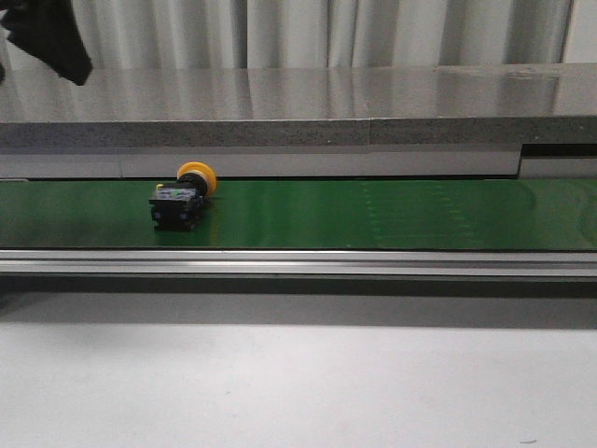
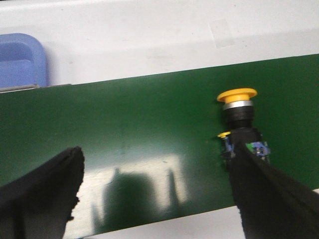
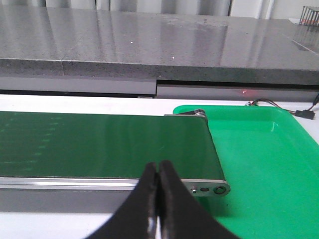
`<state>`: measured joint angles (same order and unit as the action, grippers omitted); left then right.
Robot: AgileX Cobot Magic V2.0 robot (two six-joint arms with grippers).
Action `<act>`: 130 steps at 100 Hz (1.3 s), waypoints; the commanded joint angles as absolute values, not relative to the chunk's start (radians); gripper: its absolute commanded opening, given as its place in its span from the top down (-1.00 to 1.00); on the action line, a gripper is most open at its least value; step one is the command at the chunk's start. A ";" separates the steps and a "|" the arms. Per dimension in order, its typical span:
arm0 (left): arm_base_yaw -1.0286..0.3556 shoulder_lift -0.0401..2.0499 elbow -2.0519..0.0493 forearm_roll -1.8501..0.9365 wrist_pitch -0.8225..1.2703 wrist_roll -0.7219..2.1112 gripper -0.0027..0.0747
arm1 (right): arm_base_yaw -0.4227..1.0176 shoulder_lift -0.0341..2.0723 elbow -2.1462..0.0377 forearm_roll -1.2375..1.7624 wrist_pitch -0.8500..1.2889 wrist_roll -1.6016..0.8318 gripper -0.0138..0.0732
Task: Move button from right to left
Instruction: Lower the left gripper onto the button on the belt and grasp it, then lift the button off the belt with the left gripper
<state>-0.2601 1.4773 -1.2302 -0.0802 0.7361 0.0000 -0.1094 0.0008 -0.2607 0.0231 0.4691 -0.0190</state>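
Note:
The button [image 1: 182,196] lies on its side on the green belt [image 1: 373,215], left of the middle, with its orange-yellow cap toward the far edge. In the left wrist view the button [image 2: 239,117] lies on the belt just past one black fingertip [image 2: 249,164], which covers part of its black body. My left gripper [image 2: 157,149] is open and empty, high above the belt; a black part of it shows at the front view's top left [image 1: 51,42]. My right gripper [image 3: 158,169] is shut and empty, in front of the belt's right end.
A bright green tray [image 3: 269,159] sits at the belt's right end. A blue bin [image 2: 20,62] stands beyond the belt near the left gripper. A grey stone ledge [image 1: 298,112] runs behind the belt. A metal rail [image 1: 298,261] edges its front.

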 commanded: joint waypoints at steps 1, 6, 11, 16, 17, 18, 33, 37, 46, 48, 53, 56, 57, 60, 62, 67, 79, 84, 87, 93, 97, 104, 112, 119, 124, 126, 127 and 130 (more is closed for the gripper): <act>-0.278 1.510 -1.335 -0.101 0.769 -0.015 -0.58 | -0.106 0.012 -0.284 0.013 0.382 -0.020 0.84; -0.285 1.546 -1.374 -0.101 0.804 -0.032 -0.58 | -0.106 0.012 -0.284 0.013 0.382 -0.020 0.84; -0.292 1.580 -1.407 -0.101 0.824 -0.038 -0.58 | -0.106 0.012 -0.284 0.013 0.382 -0.020 0.84; -0.304 1.616 -1.441 -0.101 0.847 -0.039 -0.58 | -0.106 0.012 -0.284 0.013 0.382 -0.020 0.84; -0.304 1.616 -1.441 -0.101 0.851 -0.039 -0.58 | -0.106 0.012 -0.284 0.013 0.382 -0.020 0.84; -0.307 1.625 -1.448 -0.101 0.854 -0.039 -0.58 | -0.106 0.012 -0.284 0.013 0.382 -0.020 0.84; -0.340 1.711 -1.507 -0.104 0.909 -0.061 -0.58 | -0.106 0.012 -0.284 0.013 0.382 -0.020 0.84; -0.345 1.729 -1.512 -0.104 0.911 -0.069 -0.58 | -0.106 0.012 -0.284 0.013 0.382 -0.020 0.84; -0.354 1.754 -1.516 -0.104 0.907 -0.090 -0.58 | -0.106 0.012 -0.284 0.013 0.382 -0.020 0.84; -0.354 1.761 -1.516 -0.104 0.907 -0.092 -0.58 | -0.106 0.012 -0.284 0.013 0.382 -0.020 0.84; -0.354 1.775 -1.516 -0.104 0.907 -0.095 -0.58 | -0.106 0.012 -0.284 0.013 0.382 -0.020 0.84; -0.354 1.785 -1.516 -0.101 0.913 -0.104 -0.58 | -0.106 0.012 -0.284 0.013 0.382 -0.020 0.84; -0.354 1.785 -1.516 -0.099 0.913 -0.106 -0.58 | -0.106 0.012 -0.284 0.013 0.382 -0.020 0.84; -0.354 1.793 -1.516 -0.097 0.913 -0.108 -0.58 | -0.106 0.012 -0.284 0.013 0.382 -0.020 0.84; -0.354 1.797 -1.516 -0.095 0.918 -0.108 -0.58 | -0.106 0.012 -0.284 0.013 0.382 -0.020 0.84; -0.354 1.805 -1.516 -0.093 0.920 -0.108 -0.58 | -0.106 0.012 -0.284 0.013 0.382 -0.020 0.84; -0.354 1.822 -1.516 -0.087 0.924 -0.110 -0.58 | -0.106 0.012 -0.284 0.013 0.382 -0.020 0.84; -0.354 1.830 -1.516 -0.083 0.926 -0.112 -0.58 | -0.106 0.012 -0.284 0.013 0.382 -0.020 0.84; -0.352 1.835 -1.516 -0.073 0.932 -0.117 -0.58 | -0.106 0.012 -0.284 0.013 0.382 -0.020 0.84; -0.348 1.842 -1.516 -0.067 0.937 -0.117 -0.56 | -0.106 0.012 -0.284 0.013 0.382 -0.020 0.84; -0.346 1.844 -1.516 -0.067 0.940 -0.117 -0.52 | -0.106 0.012 -0.284 0.013 0.382 -0.020 0.84; -0.344 1.846 -1.516 -0.067 0.941 -0.117 -0.36 | -0.106 0.012 -0.284 0.013 0.382 -0.020 0.84; -0.344 1.847 -1.516 -0.066 0.943 -0.117 -0.10 | -0.106 0.012 -0.284 0.013 0.382 -0.020 0.84; -0.344 1.847 -1.516 -0.066 0.943 -0.117 0.16 | -0.106 0.012 -0.284 0.013 0.382 -0.020 0.84; -0.344 1.847 -1.516 -0.066 0.943 -0.117 0.29 | -0.106 0.012 -0.284 0.013 0.382 -0.020 0.84; -0.344 1.847 -1.516 -0.066 0.943 -0.117 0.32 | -0.106 0.012 -0.284 0.013 0.382 -0.020 0.84; -0.344 1.847 -1.516 -0.066 0.943 -0.117 0.33 | -0.106 0.012 -0.284 0.013 0.382 -0.020 0.84; -0.344 1.847 -1.516 -0.066 0.943 -0.117 0.36 | -0.106 0.012 -0.284 0.013 0.382 -0.020 0.84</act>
